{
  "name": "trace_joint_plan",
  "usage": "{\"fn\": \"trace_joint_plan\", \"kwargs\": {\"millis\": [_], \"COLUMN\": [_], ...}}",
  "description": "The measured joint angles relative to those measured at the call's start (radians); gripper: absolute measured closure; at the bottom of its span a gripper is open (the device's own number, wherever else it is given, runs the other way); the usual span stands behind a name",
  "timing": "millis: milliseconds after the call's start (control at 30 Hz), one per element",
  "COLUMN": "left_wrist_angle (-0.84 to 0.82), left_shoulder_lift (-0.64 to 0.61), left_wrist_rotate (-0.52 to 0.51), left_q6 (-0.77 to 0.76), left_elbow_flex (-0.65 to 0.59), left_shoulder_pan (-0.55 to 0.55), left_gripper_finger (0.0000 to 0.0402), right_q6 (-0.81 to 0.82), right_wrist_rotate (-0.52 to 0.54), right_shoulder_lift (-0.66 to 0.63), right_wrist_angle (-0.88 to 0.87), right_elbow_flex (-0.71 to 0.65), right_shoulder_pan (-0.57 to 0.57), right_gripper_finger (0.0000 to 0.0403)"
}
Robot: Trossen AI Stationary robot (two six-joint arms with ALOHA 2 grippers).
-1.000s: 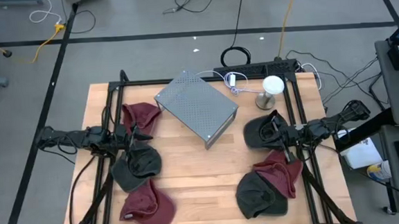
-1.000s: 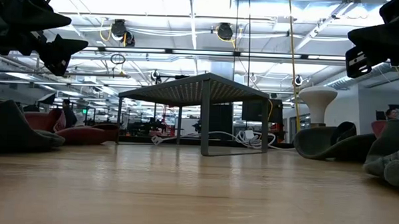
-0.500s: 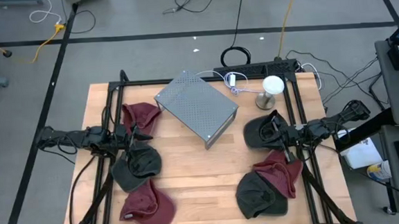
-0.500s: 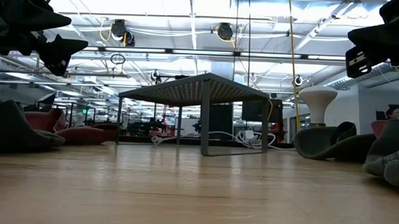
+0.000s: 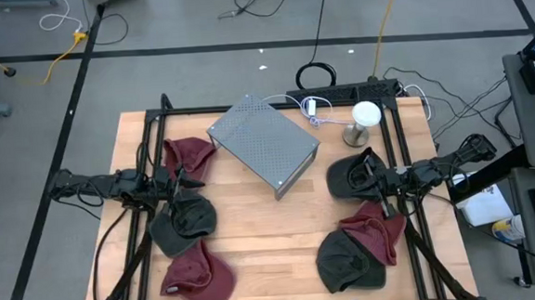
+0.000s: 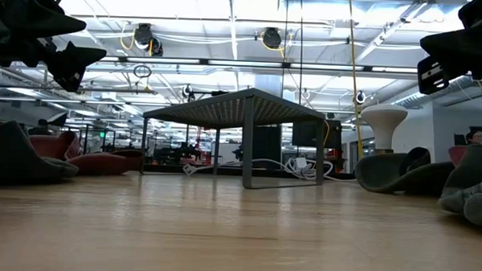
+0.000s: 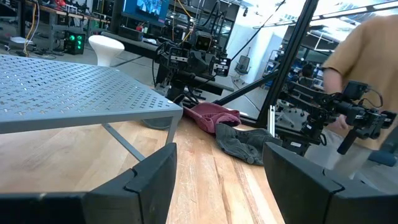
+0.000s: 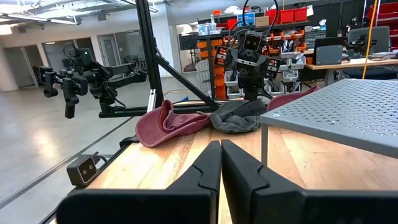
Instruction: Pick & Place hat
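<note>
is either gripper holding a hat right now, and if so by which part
Nothing is held. The left gripper is open with only bare table between its fingers, and the right gripper is shut on nothing. The hats lie on the table.

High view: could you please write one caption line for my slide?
Two idle arms flank a perforated metal stand on a wooden table scattered with maroon and grey hats; left gripper open, right gripper shut.

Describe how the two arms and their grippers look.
Both arms are slim, dark, jointed links with black cables looping along them. The left gripper and right gripper each end in two flat, dark, angular fingers. The wrist of the right arm is black.
</note>
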Motion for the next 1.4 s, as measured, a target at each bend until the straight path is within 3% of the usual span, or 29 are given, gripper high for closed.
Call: {"fn": "trace_joint_plan", "kwargs": {"millis": [833, 1133, 1400], "left_wrist_angle": [0.000, 0.000, 0.000], "left_shoulder_lift": [0.000, 0.000, 0.000], "left_wrist_rotate": [0.000, 0.000, 0.000], "left_q6": [0.000, 0.000, 0.000], "left_elbow_flex": [0.000, 0.000, 0.000], "left_shoulder_pan": [0.000, 0.000, 0.000], "left_gripper_finger": [0.0160, 0.0160, 0.0160], "right_q6": [-0.007, 0.152, 0.078], "right_wrist_rotate": [0.001, 0.005, 0.036], "right_shoulder_lift": [0.000, 0.000, 0.045], "right_wrist_angle": [0.109, 0.110, 0.064], "right_elbow_flex": [0.000, 0.001, 0.109], "right_shoulder_pan": [0.000, 0.000, 0.001], "right_gripper_finger": [0.0394, 0.0394, 0.0394]}}
